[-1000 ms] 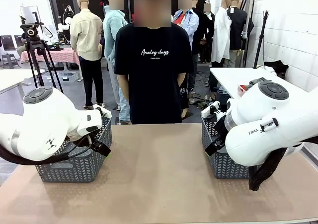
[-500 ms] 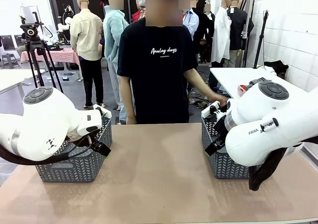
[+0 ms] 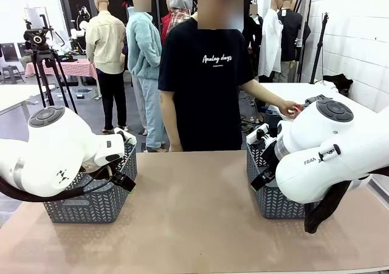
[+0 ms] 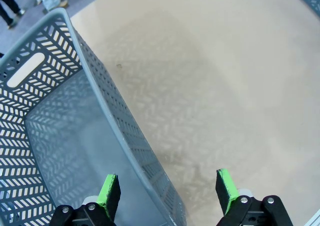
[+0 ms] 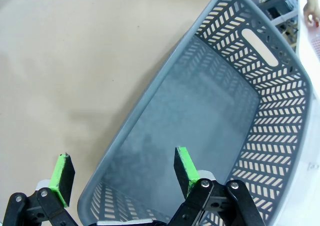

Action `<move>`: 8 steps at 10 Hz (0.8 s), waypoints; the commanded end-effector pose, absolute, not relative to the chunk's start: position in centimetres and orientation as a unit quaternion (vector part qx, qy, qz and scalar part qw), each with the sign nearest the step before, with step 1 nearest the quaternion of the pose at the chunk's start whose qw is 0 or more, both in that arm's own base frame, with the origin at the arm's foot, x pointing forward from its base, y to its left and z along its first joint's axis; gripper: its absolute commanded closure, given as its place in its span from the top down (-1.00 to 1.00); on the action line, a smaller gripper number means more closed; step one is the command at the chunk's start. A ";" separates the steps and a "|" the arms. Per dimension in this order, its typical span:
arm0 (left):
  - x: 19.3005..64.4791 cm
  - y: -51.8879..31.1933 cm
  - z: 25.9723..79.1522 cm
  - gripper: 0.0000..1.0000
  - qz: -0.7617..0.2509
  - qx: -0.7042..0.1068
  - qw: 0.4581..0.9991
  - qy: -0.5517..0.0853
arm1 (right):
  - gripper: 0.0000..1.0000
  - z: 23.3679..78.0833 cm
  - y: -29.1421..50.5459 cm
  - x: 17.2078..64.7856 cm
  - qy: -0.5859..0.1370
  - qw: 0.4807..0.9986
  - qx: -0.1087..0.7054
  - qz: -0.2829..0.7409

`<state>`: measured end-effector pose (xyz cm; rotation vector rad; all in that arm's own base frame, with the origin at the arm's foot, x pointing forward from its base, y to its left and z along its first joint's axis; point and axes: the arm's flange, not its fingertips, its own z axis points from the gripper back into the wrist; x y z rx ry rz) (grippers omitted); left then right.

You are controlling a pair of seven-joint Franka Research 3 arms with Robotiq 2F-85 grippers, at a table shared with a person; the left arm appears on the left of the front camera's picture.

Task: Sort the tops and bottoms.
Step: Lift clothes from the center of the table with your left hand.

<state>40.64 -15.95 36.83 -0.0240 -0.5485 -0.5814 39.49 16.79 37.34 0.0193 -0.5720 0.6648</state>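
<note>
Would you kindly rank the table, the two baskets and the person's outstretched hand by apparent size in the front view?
1. Table
2. Left basket and right basket: alike, both partly hidden
3. Person's hand, though it is farther off

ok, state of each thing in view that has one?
left basket: upright, empty where visible
right basket: upright, empty
left pincer: open, holding nothing, above the left basket's rim
right pincer: open, holding nothing, above the right basket's rim
person's hand: reaching to the side table, by a small red item
</note>
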 end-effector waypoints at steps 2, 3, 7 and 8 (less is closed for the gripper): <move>40.7 -15.6 36.9 1.00 -0.280 -0.014 0.922 -0.267 | 1.00 37.3 16.8 39.5 -0.277 0.906 0.010 0.321; 40.7 -15.6 36.9 1.00 -0.280 -0.014 0.922 -0.267 | 1.00 37.3 16.8 39.5 -0.277 0.906 0.010 0.321; 40.7 -15.6 36.9 1.00 -0.280 -0.014 0.922 -0.267 | 1.00 37.3 16.8 39.5 -0.277 0.906 0.010 0.321; 40.7 -15.6 36.9 1.00 -0.280 -0.014 0.922 -0.267 | 1.00 37.3 16.8 39.5 -0.277 0.906 0.010 0.321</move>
